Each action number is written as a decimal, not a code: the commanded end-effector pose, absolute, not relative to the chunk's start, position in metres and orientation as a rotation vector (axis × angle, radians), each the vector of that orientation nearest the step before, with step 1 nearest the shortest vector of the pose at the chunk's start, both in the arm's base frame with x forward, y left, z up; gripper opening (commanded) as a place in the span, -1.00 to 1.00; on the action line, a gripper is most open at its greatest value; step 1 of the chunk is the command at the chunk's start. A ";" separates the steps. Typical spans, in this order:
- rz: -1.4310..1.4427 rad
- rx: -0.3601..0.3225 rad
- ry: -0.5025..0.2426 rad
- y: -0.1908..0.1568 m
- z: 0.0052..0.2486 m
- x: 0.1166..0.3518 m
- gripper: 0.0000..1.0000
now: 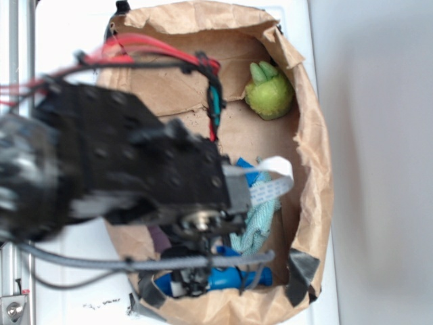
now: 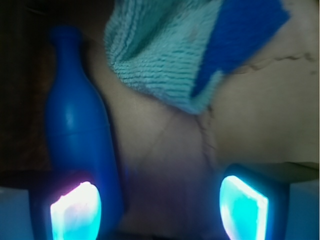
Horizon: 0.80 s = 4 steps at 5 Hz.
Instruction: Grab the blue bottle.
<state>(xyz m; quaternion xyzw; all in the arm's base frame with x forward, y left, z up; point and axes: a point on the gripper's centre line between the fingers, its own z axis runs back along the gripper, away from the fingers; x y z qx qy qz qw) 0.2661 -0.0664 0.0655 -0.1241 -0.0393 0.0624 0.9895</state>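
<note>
The blue bottle (image 2: 79, 125) lies on brown paper at the left of the wrist view, neck pointing away. Its lower body runs behind my left fingertip (image 2: 75, 215). My gripper (image 2: 160, 212) is open, and bare paper fills most of the gap across to the right fingertip (image 2: 244, 207). Only the bottle's right edge reaches into the gap. In the exterior view the bottle (image 1: 226, 276) shows as blue patches along the near end of the paper bag, mostly hidden under the arm and cables.
A light teal terry cloth (image 2: 150, 55) and a flat blue pad (image 2: 240, 35) lie just beyond the gripper. A green plush toy (image 1: 269, 91) sits at the bag's far end. The crumpled brown paper wall (image 1: 314, 169) rings everything.
</note>
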 end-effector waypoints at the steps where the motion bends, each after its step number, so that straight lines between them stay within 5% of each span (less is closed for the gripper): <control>1: 0.092 -0.231 -0.110 -0.090 0.067 0.270 1.00; 4: 0.108 -0.294 -0.107 -0.091 0.056 0.262 1.00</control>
